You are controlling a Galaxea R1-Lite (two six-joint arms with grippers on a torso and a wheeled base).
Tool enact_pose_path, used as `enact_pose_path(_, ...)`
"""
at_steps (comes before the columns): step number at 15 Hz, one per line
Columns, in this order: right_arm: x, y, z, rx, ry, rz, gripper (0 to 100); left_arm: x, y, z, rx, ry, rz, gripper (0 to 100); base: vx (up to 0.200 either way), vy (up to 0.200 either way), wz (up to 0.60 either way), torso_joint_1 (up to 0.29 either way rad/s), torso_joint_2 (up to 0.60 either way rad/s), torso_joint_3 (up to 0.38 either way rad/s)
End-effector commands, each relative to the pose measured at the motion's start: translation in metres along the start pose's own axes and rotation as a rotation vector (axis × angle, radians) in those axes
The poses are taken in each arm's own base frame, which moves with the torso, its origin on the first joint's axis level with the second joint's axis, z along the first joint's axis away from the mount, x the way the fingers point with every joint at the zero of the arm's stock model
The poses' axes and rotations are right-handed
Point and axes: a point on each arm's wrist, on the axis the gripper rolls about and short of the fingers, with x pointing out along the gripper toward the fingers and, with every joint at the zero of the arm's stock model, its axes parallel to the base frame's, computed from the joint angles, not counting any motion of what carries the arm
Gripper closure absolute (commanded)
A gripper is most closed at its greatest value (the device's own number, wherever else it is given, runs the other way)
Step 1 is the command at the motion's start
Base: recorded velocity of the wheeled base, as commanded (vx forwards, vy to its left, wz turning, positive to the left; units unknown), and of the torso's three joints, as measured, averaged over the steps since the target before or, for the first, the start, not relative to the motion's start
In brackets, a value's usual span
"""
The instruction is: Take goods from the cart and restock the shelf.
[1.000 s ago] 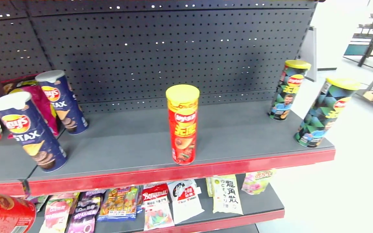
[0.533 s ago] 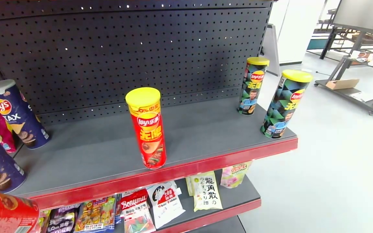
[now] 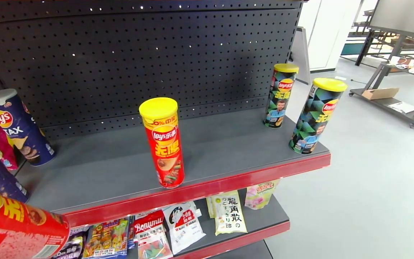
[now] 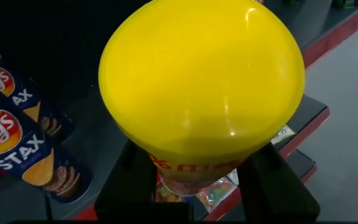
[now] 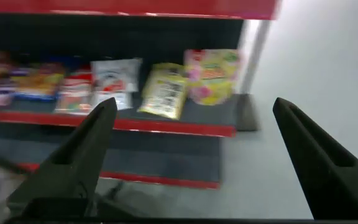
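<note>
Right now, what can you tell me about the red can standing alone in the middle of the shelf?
The red can is a tall, cardboard-looking tube with glossy red print, yellow lettering and a yellow, plastic-looking lid that is shut. It stands upright, alone, near the red front edge of the grey shelf. Only the shelf touches it.

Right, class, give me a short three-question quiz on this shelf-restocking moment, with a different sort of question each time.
1. True or false: the right gripper is open and holds nothing.
2. How many yellow-lidded cans stand on the upper shelf? A) two B) three C) five
3. Fill in: the left gripper is shut on the held can, whose body is ___ under its yellow lid.

Key: 1 true; 2 B; 3 red.
</note>
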Motion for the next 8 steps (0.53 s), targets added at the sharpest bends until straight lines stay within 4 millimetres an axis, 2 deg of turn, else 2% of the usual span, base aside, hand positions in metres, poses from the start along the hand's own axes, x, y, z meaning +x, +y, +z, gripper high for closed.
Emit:
enact_pose_path(1, 0.002, 0.002, -0.002, 0.098, -0.017, 0.125, 0, 0.013, 0.005, -0.001, -0.031, 0.041, -0.024, 100, 0.0, 0.0, 0.0, 0.0, 0.0, 0.0)
enact_pose_path(4, 0.012, -0.001, 0.002, 0.097, 0.04, -0.087, 0, 0.019, 0.007, 0.0, -0.045, 0.05, -0.064, 100, 0.0, 0.0, 0.0, 0.0, 0.0, 0.0)
enact_pose_path(8, 0.025, -0.004, 0.0, 0.104, 0.044, -0.254, 0, 0.038, 0.015, 0.004, -0.052, 0.058, -0.091, 100, 0.0, 0.0, 0.0, 0.0, 0.0, 0.0)
